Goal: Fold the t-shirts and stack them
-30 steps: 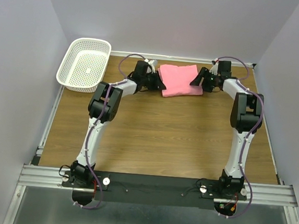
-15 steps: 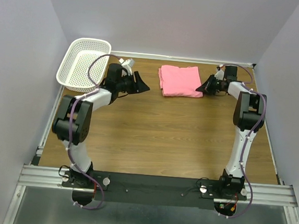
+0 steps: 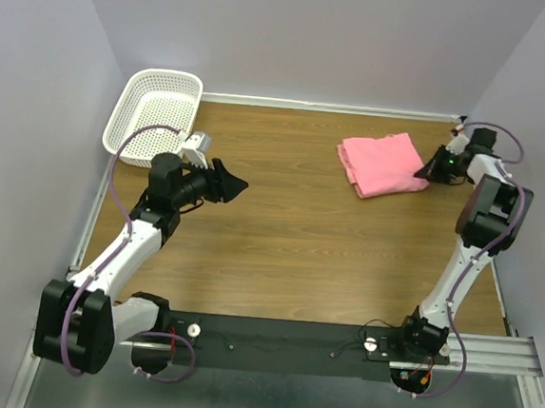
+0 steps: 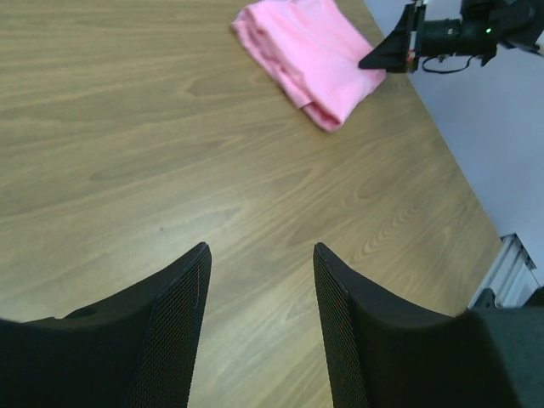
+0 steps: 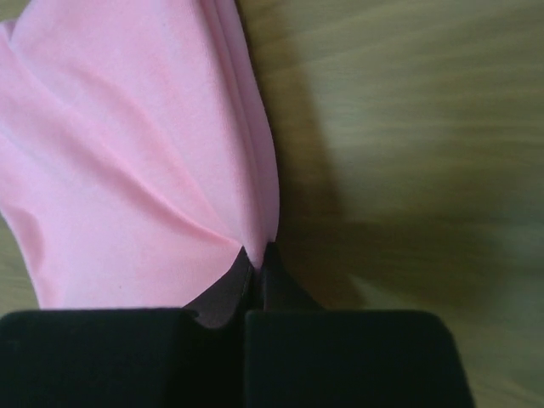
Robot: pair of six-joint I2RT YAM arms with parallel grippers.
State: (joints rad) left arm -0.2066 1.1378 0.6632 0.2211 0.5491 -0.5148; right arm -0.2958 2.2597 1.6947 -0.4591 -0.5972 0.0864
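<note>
Shirt [image 3: 383, 164]: folded, far right on table [image 3: 298, 235].
Right gripper [image 5: 255, 255]: I have it pinching shirt's edge.
Left gripper [image 4: 260, 251]: parted, holding nothing.

The right end effector [image 3: 426, 170], pinching the edge of the pink t-shirt [image 3: 383, 164], is dragging it rightward; the left end effector [image 3: 241, 184] is pulling back, jaws parting.
</note>
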